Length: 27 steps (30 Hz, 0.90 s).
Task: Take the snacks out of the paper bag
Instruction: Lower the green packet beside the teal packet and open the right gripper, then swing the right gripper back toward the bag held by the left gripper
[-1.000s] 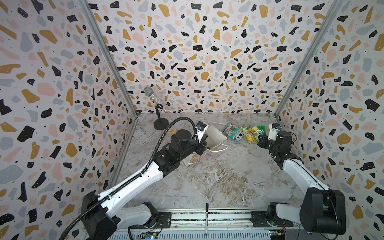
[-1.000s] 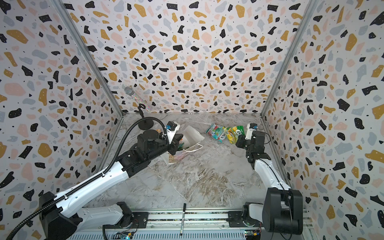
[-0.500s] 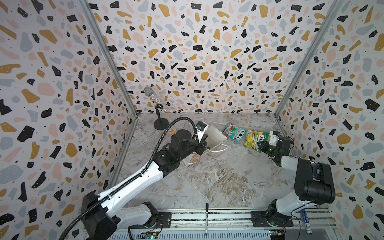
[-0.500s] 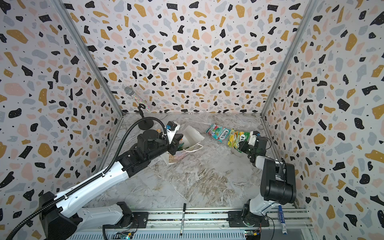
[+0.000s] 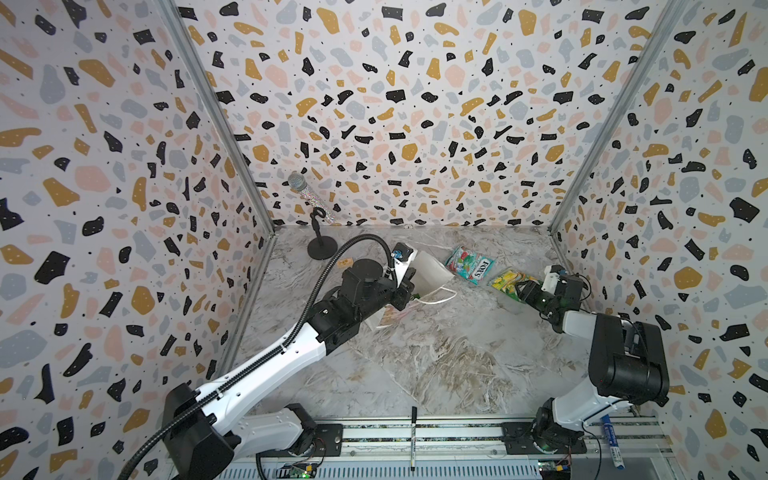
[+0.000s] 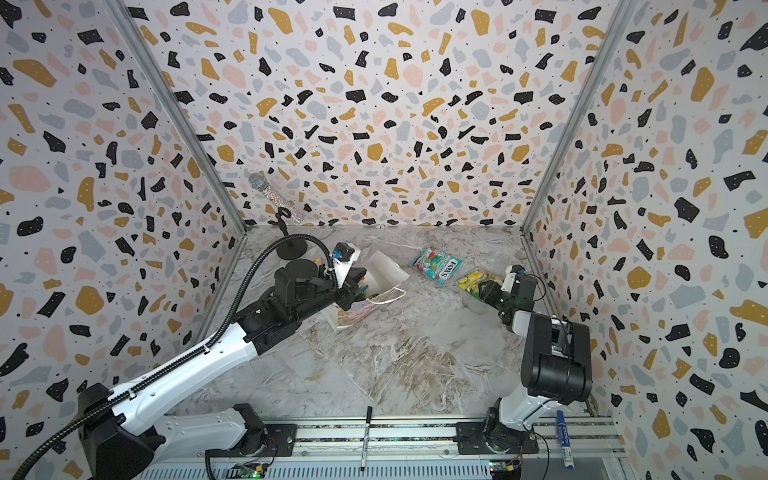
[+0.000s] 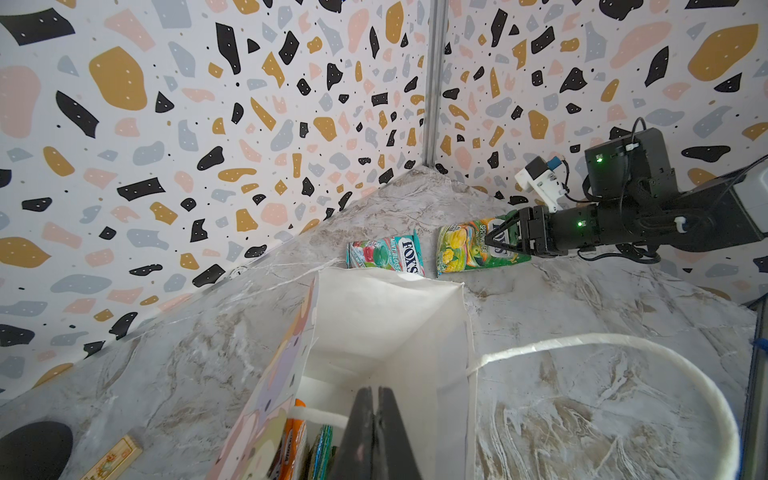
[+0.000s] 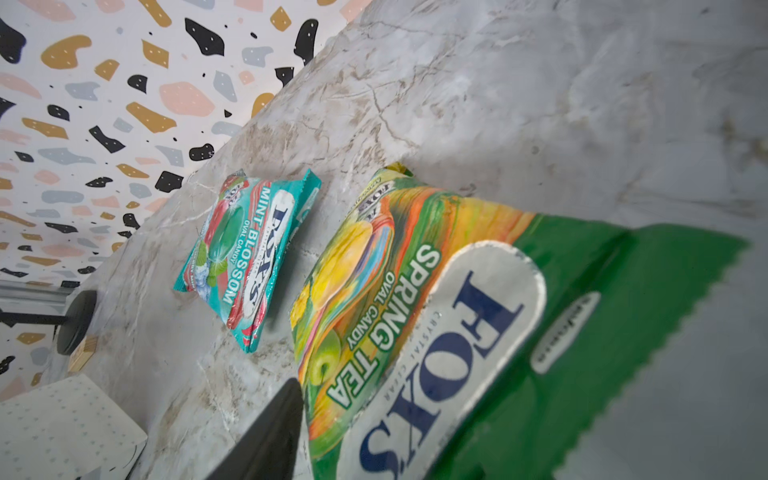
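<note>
Marble table [image 5: 415,357], speckled walls all round, and my guess is the unpacking is about a third done. Two snacks are out. The green packet [image 5: 505,281] lies right at the right gripper [image 7: 494,240]. The teal packet [image 5: 469,264] lies flat just past it, on the far side from that gripper and towards the bag [image 5: 430,268]. Parking them side by side close to the right arm makes sense to me, since it keeps the drop-off spot clear of the bag mouth.

Right gripper looks open. In its wrist view one finger [image 8: 270,428] sits off to the side of the green packet and the other is hidden behind the wrapper. So nothing's gripped as far as I can see, though I can't tell whether the packet's end leans on a finger.

Left gripper [image 7: 375,399] is closed, fingers pressed together right at the bag's mouth. It looks like it's pinching a cord handle, which would explain why the mouth gapes instead of flopping flat. Basically it's the helper hand, holding the bag steady and open for the other arm.

Just beside its fingers, inside the bag, orange and teal edges [image 7: 293,440] of more snacks show, so there's stuff left. One cord handle [image 7: 615,336] loops out over the table on the right gripper's side, and I reckon it could snag a reach-in.
</note>
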{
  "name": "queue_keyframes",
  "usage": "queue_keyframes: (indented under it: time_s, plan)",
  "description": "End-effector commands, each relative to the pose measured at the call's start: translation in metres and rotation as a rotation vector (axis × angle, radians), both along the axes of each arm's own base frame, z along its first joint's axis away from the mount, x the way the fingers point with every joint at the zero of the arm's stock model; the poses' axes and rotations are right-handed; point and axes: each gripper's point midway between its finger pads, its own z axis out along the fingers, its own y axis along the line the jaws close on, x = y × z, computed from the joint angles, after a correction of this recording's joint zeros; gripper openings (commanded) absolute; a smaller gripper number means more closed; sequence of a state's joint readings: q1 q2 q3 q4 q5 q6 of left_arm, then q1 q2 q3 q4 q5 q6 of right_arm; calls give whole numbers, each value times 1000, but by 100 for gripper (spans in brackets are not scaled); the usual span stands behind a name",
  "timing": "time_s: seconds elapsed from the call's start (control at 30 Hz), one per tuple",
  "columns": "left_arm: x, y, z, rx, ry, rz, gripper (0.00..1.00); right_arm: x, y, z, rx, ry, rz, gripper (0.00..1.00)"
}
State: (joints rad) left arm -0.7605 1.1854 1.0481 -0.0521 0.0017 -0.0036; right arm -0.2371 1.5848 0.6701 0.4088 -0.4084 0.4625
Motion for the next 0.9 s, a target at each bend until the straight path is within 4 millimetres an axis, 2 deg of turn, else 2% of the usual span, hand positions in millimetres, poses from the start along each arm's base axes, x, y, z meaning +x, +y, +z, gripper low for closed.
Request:
queue_keyframes:
  time_s: [0.0,0.07,0.13,0.33,0.53,0.67,0.87]
  plan:
    - [-3,-4,27,-42,-53,-21,0,-6,-7,41,-63,-92,-47,67]
    - [-3,-4,27,-41,-52,-22,0,-11,-3,56,-65,-121,-41,70]
    - [-3,-5,26,-41,-51,-24,0,-15,11,73,-46,-164,16,70]
    - [-4,-5,26,-42,-50,-28,0,-30,95,123,26,-272,347,70]
    - [-4,-5,26,-43,-52,-28,0,-58,174,171,107,-383,632,70]
    - [-4,-5,27,-45,-52,-29,0,-73,211,189,144,-427,753,70]
    - [-4,-5,28,-48,-54,-30,0,-83,248,193,192,-433,865,71]
